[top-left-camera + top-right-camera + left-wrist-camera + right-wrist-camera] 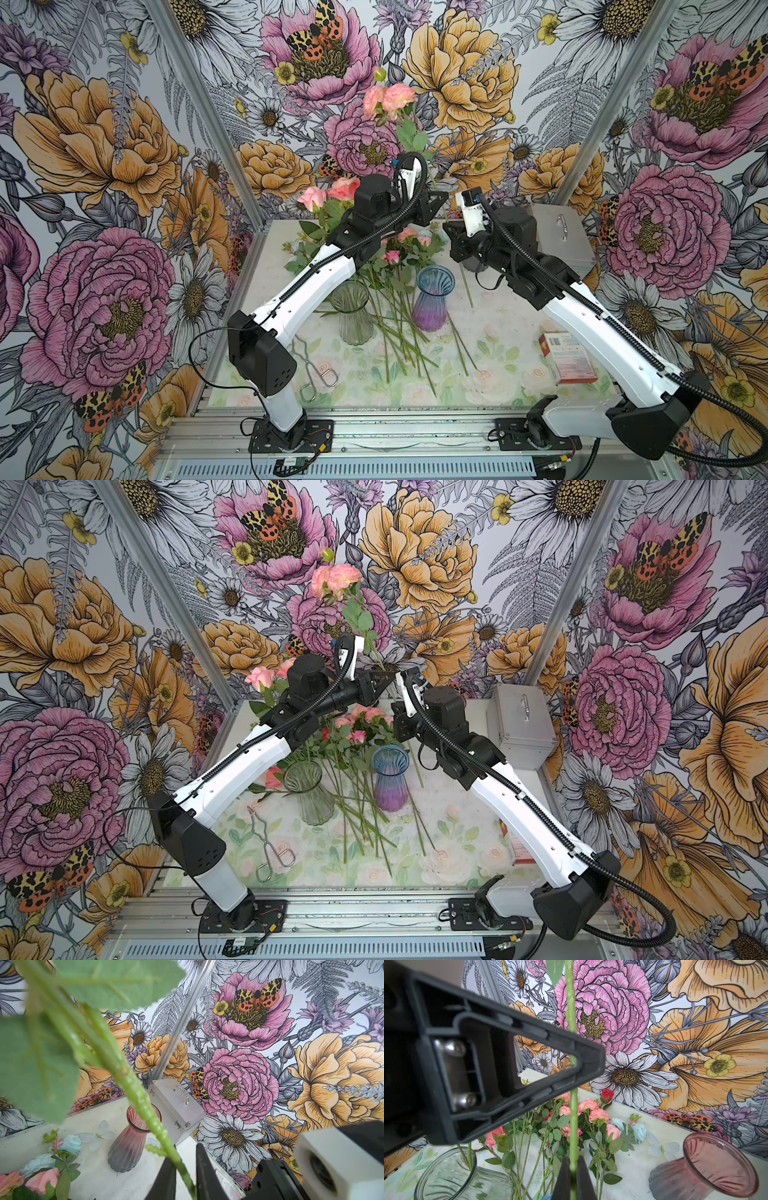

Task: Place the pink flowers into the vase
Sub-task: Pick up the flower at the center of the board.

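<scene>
A pink flower point(388, 102) with two ruffled heads stands upright in the air, seen in both top views. My left gripper point(439, 198) is shut on its green stem point(145, 1109), its fingers closing round it in the right wrist view. Lower down, my right gripper point(573, 1159) is shut on the same stem point(572, 1022). A clear glass vase point(352, 311) holds two pink roses point(328, 193). A blue-purple vase point(432, 299) stands empty beside it. A pink-grey vase point(708, 1167) stands at the back. More pink flowers point(405, 245) lie piled on the table.
A silver metal case point(561, 237) stands at the back right. Metal tongs point(320, 374) lie near the front left and a red-and-white box point(567, 357) at the front right. Pale blue blooms point(637, 1130) and a red rose point(606, 1094) lie in the pile.
</scene>
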You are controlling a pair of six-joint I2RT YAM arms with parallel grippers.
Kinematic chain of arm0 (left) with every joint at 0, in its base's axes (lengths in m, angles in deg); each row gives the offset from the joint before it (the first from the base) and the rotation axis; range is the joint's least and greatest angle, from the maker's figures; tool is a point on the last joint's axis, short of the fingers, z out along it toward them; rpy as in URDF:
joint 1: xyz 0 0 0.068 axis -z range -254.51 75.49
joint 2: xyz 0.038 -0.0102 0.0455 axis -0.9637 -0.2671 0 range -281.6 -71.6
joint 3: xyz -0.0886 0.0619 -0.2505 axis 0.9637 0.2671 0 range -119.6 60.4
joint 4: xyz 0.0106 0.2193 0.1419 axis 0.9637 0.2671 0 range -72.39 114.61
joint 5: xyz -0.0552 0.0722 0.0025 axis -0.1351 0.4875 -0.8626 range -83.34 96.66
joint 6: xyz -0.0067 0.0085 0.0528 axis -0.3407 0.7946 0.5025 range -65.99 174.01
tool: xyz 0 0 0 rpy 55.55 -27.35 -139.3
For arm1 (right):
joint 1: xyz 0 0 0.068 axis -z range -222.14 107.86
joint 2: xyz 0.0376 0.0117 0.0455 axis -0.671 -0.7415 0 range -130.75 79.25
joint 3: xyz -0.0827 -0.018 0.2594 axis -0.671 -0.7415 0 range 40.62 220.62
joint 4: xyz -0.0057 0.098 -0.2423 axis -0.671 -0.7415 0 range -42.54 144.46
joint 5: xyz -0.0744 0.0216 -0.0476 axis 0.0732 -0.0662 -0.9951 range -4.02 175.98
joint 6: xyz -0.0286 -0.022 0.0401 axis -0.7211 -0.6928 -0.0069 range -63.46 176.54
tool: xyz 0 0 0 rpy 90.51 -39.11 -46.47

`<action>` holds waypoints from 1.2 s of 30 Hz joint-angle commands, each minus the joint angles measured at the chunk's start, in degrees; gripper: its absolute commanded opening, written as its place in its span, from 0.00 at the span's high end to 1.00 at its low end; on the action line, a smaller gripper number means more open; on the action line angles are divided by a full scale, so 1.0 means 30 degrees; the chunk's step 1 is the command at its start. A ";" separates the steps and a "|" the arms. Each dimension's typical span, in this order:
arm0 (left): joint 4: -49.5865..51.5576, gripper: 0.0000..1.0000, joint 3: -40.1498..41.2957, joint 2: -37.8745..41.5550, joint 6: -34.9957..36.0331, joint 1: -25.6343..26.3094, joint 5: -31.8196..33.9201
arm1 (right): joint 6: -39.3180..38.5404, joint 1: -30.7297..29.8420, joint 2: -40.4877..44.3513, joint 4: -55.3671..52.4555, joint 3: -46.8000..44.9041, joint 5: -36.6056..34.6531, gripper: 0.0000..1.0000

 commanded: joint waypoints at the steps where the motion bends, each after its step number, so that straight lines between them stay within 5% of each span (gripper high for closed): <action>1: 0.0407 0.94 -0.0321 -0.0001 0.0825 0.0163 0.0072 | 0.0112 -0.0164 -0.0282 0.0685 0.0422 -0.0515 0.99; 9: 0.2219 1.00 -0.1304 -0.0191 0.1875 -0.0050 0.0832 | 0.0352 -0.0164 -0.0517 0.0715 0.0374 -0.1051 0.78; 22: 0.4044 1.00 -0.1916 0.0518 0.3694 -0.1021 0.2418 | 0.0110 -0.0076 0.0954 0.0641 -0.0377 -0.1651 0.15; 36: 0.4713 1.00 -0.3326 0.1108 0.3511 -0.1624 0.1405 | 0.0331 0.0245 0.1597 0.0640 -0.1291 -0.1651 0.01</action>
